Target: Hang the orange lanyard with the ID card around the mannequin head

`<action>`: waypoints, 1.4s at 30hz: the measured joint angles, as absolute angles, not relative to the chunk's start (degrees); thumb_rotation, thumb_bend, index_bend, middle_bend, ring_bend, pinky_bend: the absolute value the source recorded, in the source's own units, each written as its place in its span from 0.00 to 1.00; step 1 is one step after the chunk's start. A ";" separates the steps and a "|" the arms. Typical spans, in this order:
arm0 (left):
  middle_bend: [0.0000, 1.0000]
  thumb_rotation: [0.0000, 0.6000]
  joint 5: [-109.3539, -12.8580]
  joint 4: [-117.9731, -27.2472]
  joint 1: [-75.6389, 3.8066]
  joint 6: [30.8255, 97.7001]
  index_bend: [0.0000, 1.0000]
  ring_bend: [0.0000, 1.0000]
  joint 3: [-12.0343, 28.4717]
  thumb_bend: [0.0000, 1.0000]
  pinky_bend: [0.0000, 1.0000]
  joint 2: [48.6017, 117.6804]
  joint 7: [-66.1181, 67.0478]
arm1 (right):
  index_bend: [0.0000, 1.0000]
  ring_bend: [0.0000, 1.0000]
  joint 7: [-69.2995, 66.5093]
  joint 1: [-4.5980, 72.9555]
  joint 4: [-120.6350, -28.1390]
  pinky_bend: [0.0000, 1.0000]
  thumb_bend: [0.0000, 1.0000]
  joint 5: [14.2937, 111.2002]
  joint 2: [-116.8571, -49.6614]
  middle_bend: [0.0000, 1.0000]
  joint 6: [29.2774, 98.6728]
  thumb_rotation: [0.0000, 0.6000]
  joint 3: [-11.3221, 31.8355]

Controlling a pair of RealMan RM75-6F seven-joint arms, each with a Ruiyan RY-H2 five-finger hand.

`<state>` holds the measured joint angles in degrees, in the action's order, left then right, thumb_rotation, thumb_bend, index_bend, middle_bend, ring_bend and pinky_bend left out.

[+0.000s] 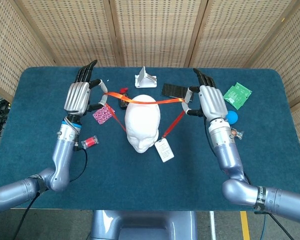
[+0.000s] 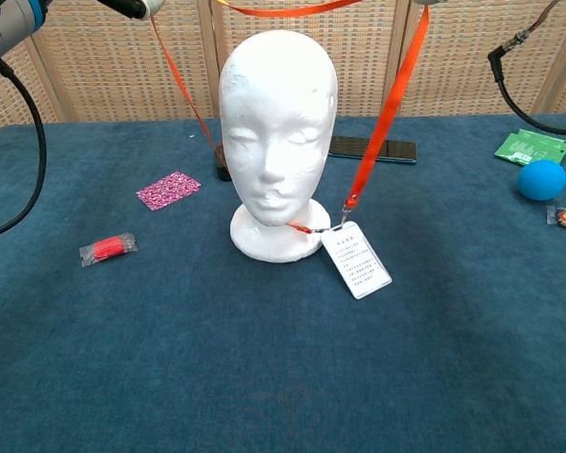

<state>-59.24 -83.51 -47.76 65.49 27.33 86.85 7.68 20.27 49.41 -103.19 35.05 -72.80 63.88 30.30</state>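
Overhead, left hand point(image 1: 80, 96) and right hand point(image 1: 206, 100) each pinching the orange lanyard point(image 1: 145, 101), stretched across the mannequin head point(image 1: 142, 122); ID card point(image 1: 163, 150) dangling beside its base.

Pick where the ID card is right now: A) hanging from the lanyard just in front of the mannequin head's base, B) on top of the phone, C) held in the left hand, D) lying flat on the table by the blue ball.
A: the ID card hangs off the orange lanyard beside the mannequin head base, while the left hand and right hand hold the strap up on either side.
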 measured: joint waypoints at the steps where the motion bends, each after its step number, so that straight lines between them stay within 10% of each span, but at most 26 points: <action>1: 0.00 1.00 -58.63 -83.16 -47.98 65.25 0.83 0.00 27.38 0.48 0.00 87.10 7.99 | 0.82 0.00 20.49 49.92 -102.25 0.00 0.62 34.37 -73.18 0.06 63.35 1.00 30.18; 21: 0.00 1.00 -53.01 -65.02 -54.61 58.34 0.76 0.00 28.18 0.48 0.00 96.06 5.67 | 0.82 0.00 20.09 56.96 -83.45 0.00 0.62 29.21 -79.70 0.06 54.69 1.00 27.52; 25: 0.00 1.00 -51.74 -62.71 -55.94 55.66 0.35 0.00 28.17 0.47 0.00 96.90 6.18 | 0.63 0.00 19.54 57.85 -79.95 0.00 0.46 28.04 -81.00 0.07 52.52 1.00 27.00; 28: 0.00 1.00 -51.02 -62.10 -56.34 54.07 0.01 0.00 28.11 0.46 0.00 97.15 5.82 | 0.33 0.00 18.70 58.01 -78.37 0.00 0.11 28.26 -81.69 0.06 51.87 1.00 26.49; 32: 0.00 1.00 -50.81 -61.52 -56.54 53.13 0.00 0.00 27.97 0.39 0.00 97.12 5.03 | 0.16 0.00 17.93 58.03 -76.79 0.00 0.00 29.41 -82.67 0.05 52.21 1.00 25.96; 42: 0.00 1.00 -52.78 -61.47 -56.15 53.33 0.00 0.00 27.36 0.02 0.00 96.23 3.16 | 0.20 0.00 18.08 57.73 -76.27 0.00 0.00 30.79 -82.96 0.05 53.87 1.00 25.38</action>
